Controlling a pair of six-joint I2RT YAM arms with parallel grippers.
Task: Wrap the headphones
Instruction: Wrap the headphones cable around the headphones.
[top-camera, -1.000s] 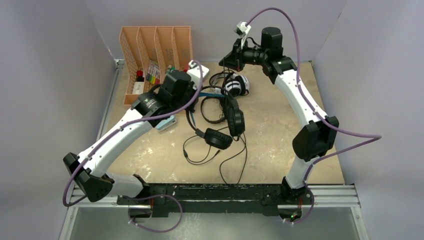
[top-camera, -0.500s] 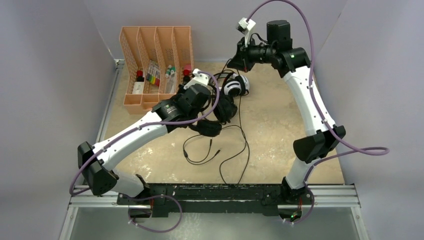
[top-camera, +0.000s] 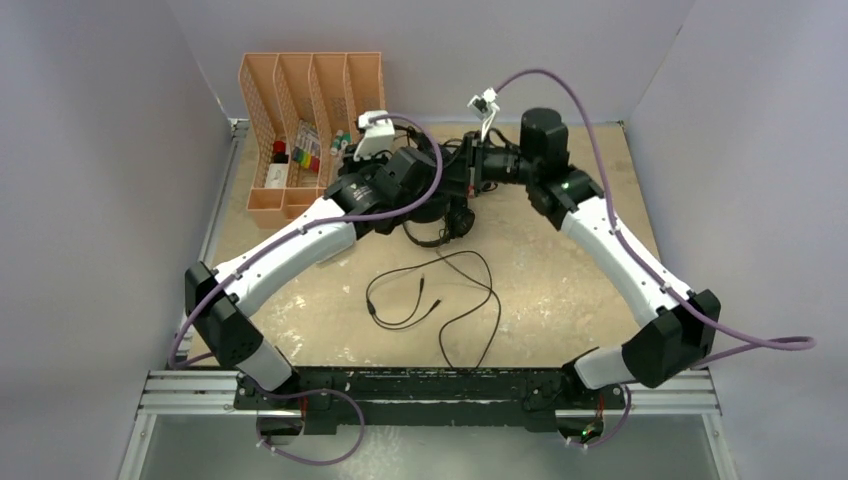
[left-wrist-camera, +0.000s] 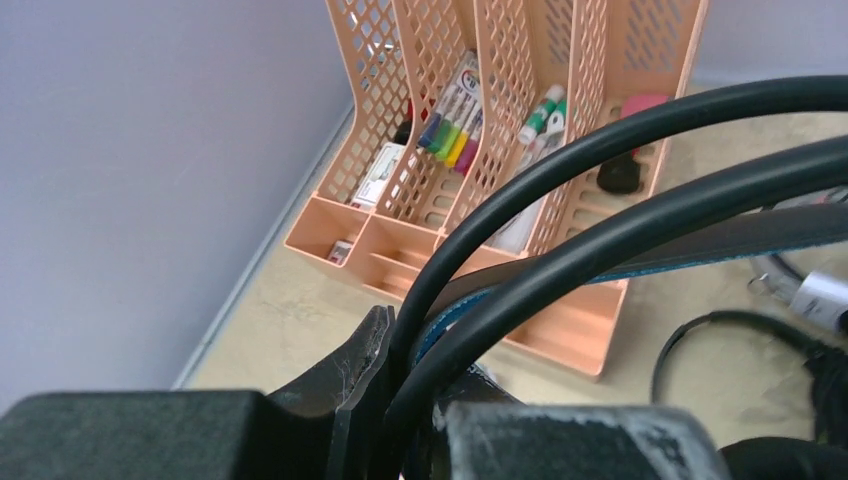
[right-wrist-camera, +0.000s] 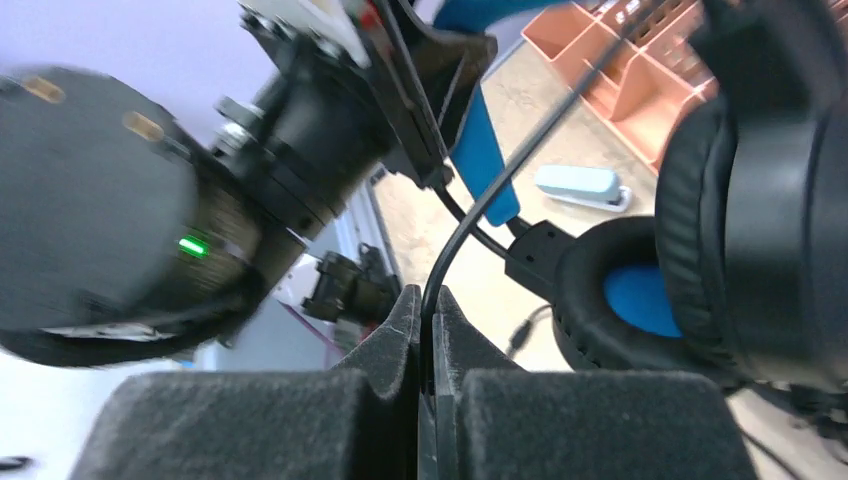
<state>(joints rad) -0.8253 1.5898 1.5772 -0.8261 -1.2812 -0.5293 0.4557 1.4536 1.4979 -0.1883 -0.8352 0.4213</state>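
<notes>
My left gripper (top-camera: 447, 193) is shut on the black headset with the blue headband (top-camera: 438, 226) and holds it up at the back middle of the table. In the left wrist view the gripper (left-wrist-camera: 415, 400) clamps its black bands and blue-lined strap (left-wrist-camera: 600, 230). My right gripper (top-camera: 463, 166) is right beside it and is shut on the thin black cable (right-wrist-camera: 455, 235). In the right wrist view the gripper (right-wrist-camera: 428, 335) sits next to the black ear cup with blue lining (right-wrist-camera: 640, 300). The cable's loose end (top-camera: 470, 290) loops on the table. The other headsets are mostly hidden.
An orange mesh organizer (top-camera: 310, 120) with pens and small items stands at the back left and also shows in the left wrist view (left-wrist-camera: 520, 150). A pale blue object (right-wrist-camera: 580, 185) lies on the table. Another black band (left-wrist-camera: 720, 330) lies right of the organizer.
My left arm has moved slightly, to the back middle, carrying the headset off the table's middle. My right arm has moved toward the front to meet it, gripping the cable. The cable loops shifted.
</notes>
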